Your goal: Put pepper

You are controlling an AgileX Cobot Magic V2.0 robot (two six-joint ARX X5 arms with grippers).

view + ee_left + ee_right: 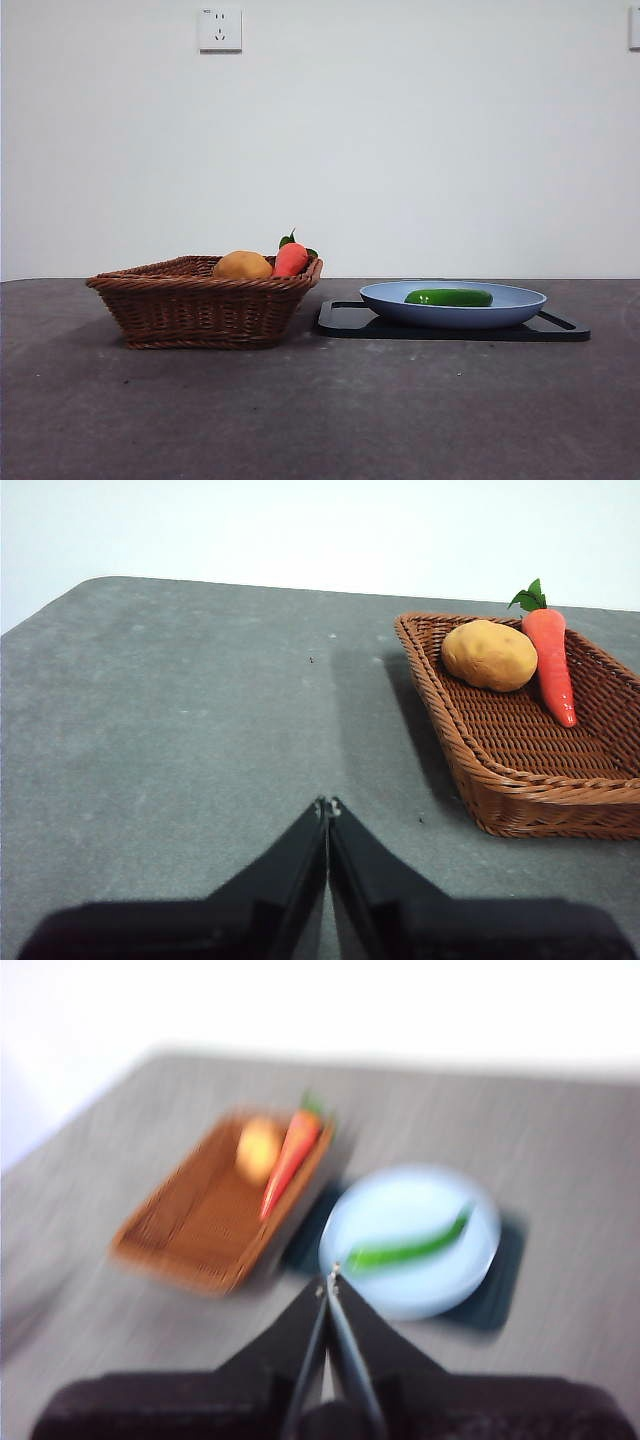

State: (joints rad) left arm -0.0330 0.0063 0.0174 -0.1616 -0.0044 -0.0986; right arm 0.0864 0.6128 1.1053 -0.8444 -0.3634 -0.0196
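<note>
The pepper (448,297) is lying in the blue plate (520,312), glossy dark green, and my blurred right wrist view is showing it just beyond the clenched right gripper (329,1282). My left wrist view isn't catching it; there the left gripper (327,807) is sitting clenched over bare table (180,730), with the wicker basket (520,810) off to one side, holding a potato (489,654) and a carrot (551,660). The plate is resting on a black tray (560,328).
</note>
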